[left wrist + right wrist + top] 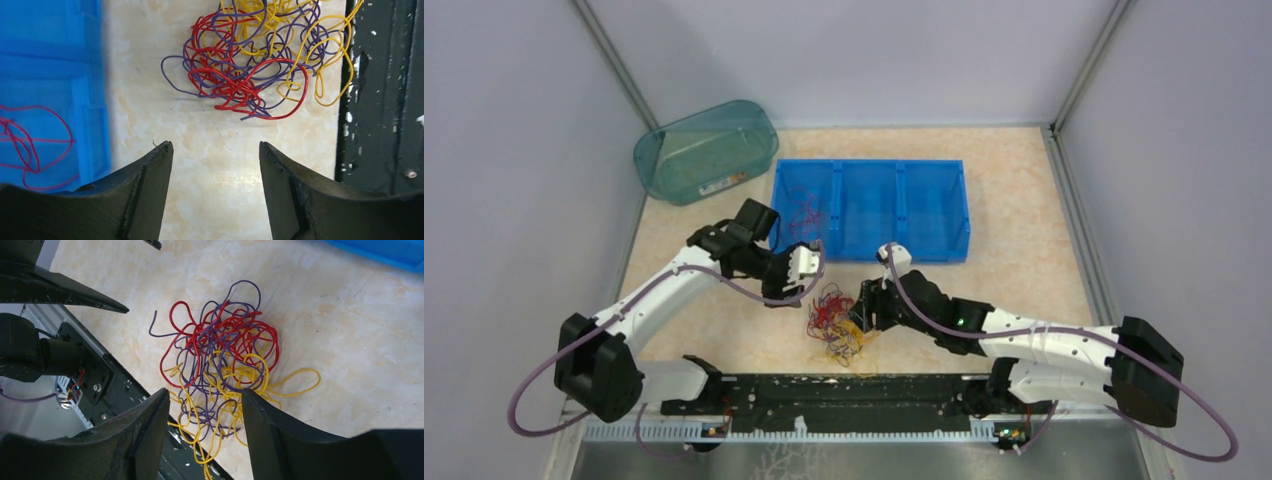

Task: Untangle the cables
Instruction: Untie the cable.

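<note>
Blue 3-compartment bin (929,205), red cables (804,212) at its left end

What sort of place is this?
Probably a robotics lab test cell: plain grey panel walls enclose a marbled beige tabletop, with two white robot arms bolted at its near edge.

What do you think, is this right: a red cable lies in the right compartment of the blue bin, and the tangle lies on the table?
Not quite. The red cable lies in the left compartment of the bin, as the top view shows. The tangle does lie on the table.
</note>
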`<state>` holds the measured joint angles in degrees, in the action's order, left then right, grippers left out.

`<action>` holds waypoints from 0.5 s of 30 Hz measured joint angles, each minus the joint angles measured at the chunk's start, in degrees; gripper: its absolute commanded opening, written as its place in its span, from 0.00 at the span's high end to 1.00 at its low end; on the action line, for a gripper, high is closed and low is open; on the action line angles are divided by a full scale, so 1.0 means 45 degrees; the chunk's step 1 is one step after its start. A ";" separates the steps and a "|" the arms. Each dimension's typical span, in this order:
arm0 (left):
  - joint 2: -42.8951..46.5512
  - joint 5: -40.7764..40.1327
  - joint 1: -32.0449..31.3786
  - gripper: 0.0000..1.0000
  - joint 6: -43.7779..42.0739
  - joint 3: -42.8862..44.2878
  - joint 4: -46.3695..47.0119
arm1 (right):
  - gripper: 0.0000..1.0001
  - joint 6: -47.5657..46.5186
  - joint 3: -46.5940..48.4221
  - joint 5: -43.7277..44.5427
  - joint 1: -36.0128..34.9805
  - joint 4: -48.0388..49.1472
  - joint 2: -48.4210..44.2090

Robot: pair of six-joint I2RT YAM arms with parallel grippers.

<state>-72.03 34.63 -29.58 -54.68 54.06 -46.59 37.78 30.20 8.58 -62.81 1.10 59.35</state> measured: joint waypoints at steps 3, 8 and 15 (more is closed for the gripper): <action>-0.0466 -0.0083 -0.0379 0.40 -0.1025 0.0087 0.0078 | 0.46 0.0053 -0.0141 -0.0029 0.0005 -0.0044 -0.0010; -0.1812 -0.0117 -0.0908 0.44 -0.1836 0.1020 0.0379 | 0.47 0.0146 -0.0291 0.0015 0.0039 -0.0034 -0.0355; -0.2229 -0.0005 -0.1549 0.48 -0.3468 0.1268 0.0199 | 0.47 0.0330 -0.0607 0.0185 0.0107 -0.0146 -0.0957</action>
<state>-82.06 34.61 -36.56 -70.28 59.77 -45.69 39.27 27.46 9.41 -62.33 0.45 55.05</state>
